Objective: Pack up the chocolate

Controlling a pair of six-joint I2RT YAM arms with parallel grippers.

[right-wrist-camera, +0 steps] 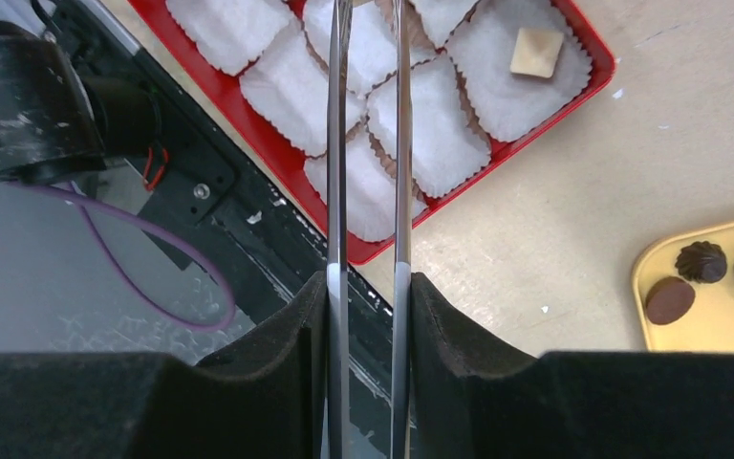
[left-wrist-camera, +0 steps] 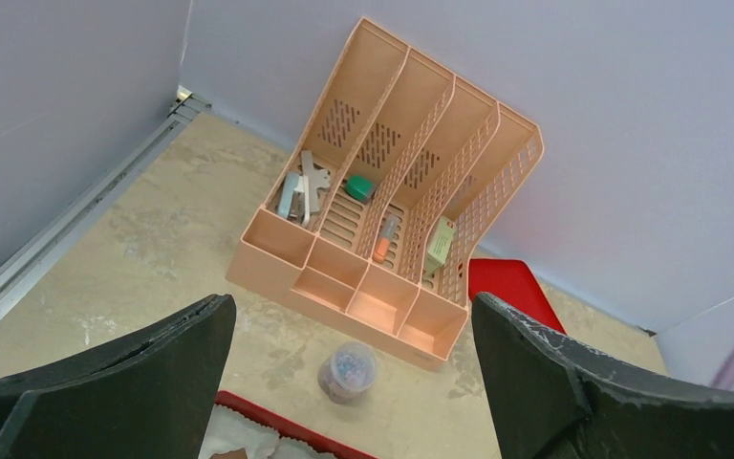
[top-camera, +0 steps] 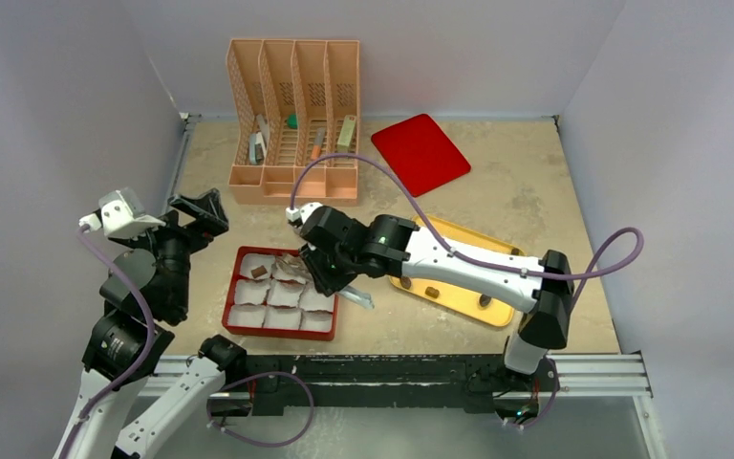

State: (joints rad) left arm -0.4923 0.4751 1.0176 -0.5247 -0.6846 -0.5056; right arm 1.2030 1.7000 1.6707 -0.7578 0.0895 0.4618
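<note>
Between the fingers of the right tool (right-wrist-camera: pixel 368 292), metal tweezers (right-wrist-camera: pixel 338 143) are clamped. Both blades run forward over a red box (right-wrist-camera: pixel 588 91) lined with white paper cups (right-wrist-camera: pixel 440 134), and the blade tips are cut off by the frame edge. Ahead of this tool and right of the blades, a cream square piece (right-wrist-camera: pixel 536 51) of chocolate is seated in a corner cup. Close to the tool's right side, a yellow tray (right-wrist-camera: pixel 717 330) is laid on the bench (right-wrist-camera: pixel 535 239), with dark pieces (right-wrist-camera: pixel 670 299) carried at the end nearest the tool. From above, a brown piece (top-camera: pixel 259 272) is seen in the corner cup left of the tool.

The left tool (left-wrist-camera: pixel 349 304) is held with its fingers wide apart. Ahead of it, well apart, a peach organiser (left-wrist-camera: pixel 411 191) is stood. Nearer, between the fingers, a small clear pot (left-wrist-camera: pixel 347 371) is placed. Beyond, to the right, a red mat (left-wrist-camera: pixel 511 287) is laid.
</note>
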